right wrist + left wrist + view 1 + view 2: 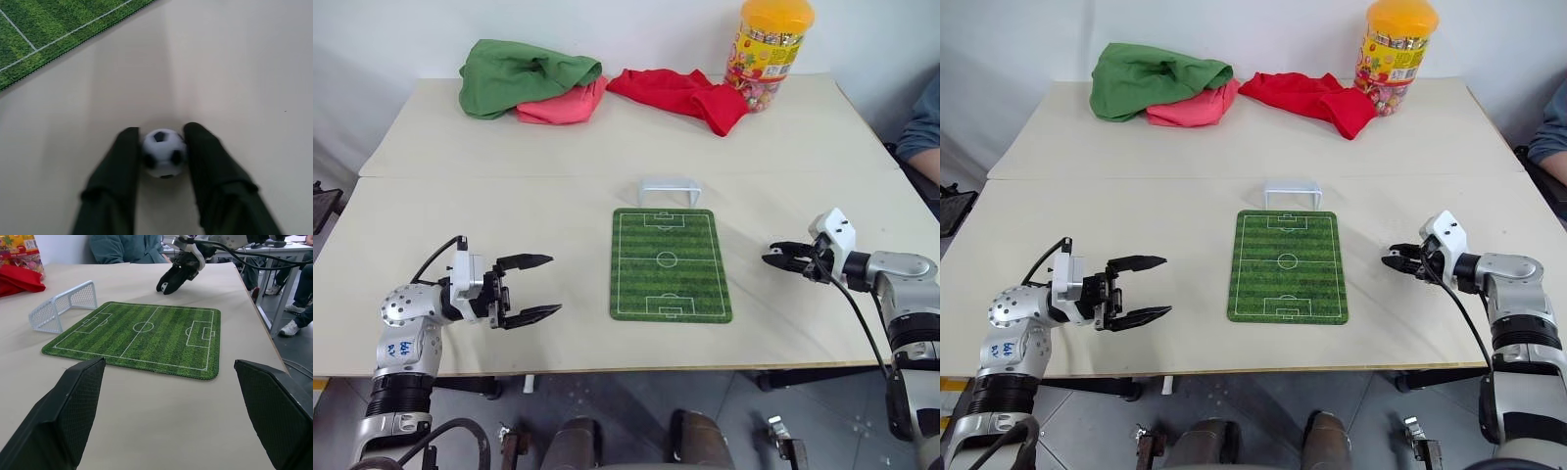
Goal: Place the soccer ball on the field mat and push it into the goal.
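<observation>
Ball pinched, mat to its left

The right tool (161,156) pinches the soccer ball (164,152) near the worktop's right edge; field mat (671,264) lies leftward; left tool (533,289) spread.

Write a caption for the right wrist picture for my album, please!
The right pincer pinches the little soccer ball above the table, beside the field mat.

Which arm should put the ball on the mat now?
Right. The right gripper already has its fingers closed around the ball, on the table just beside the mat. The left gripper is open and empty on the mat's other side.
</observation>
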